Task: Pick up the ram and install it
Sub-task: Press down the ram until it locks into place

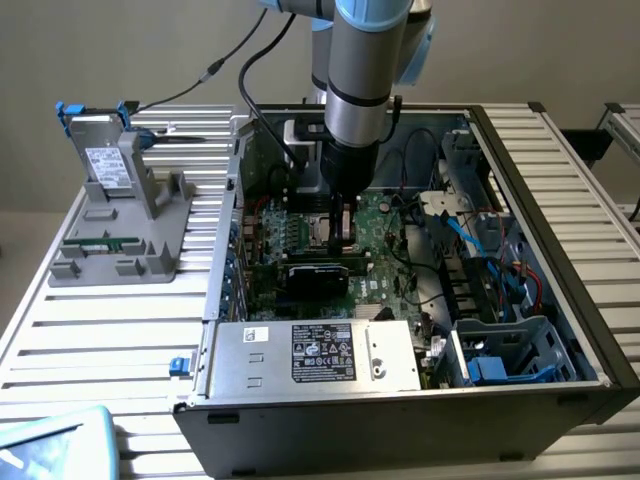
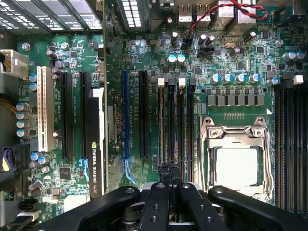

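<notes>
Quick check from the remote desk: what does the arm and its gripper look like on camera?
The arm is a silver-grey tube with a light blue joint cap and a black wrist section. Black cables run alongside it. The gripper is black, with bolted linkage bars and narrow fingers.

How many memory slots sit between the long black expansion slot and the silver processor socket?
4: first white-latched slot, first black-latched slot, second white-latched slot, second black-latched slot nearest the silver processor socket. Jaws hide one end.

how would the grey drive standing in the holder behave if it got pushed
Likely stiff and dense: the drive is a boxy metal-looking case. It stands upright on edge in the holder, so a high shove might tip it.
</notes>
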`<action>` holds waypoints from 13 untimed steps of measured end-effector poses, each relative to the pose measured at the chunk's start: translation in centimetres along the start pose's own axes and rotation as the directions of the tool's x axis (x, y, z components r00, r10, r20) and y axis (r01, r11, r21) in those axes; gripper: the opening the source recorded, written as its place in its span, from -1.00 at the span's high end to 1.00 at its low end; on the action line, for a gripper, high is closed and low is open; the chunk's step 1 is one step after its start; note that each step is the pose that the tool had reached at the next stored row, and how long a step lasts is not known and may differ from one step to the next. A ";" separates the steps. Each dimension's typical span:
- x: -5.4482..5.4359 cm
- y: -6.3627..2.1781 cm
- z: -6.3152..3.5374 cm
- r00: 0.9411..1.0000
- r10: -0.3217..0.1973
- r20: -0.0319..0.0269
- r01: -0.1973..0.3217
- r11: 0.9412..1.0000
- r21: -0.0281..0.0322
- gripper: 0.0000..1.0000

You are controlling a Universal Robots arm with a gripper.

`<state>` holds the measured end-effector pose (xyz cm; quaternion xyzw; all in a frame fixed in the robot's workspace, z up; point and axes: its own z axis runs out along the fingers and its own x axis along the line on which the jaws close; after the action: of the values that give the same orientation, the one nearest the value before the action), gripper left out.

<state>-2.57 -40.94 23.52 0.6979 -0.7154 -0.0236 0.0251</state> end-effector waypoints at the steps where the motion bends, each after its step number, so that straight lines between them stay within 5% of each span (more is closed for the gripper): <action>1: 0.0 0.00 0.00 1.000 0.000 0.000 0.000 1.000 0.000 0.77; 13: 0.1 -0.11 -0.01 1.000 0.000 0.000 0.000 1.000 0.000 0.77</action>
<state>-2.47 -41.00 23.52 0.6979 -0.7153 -0.0235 0.0250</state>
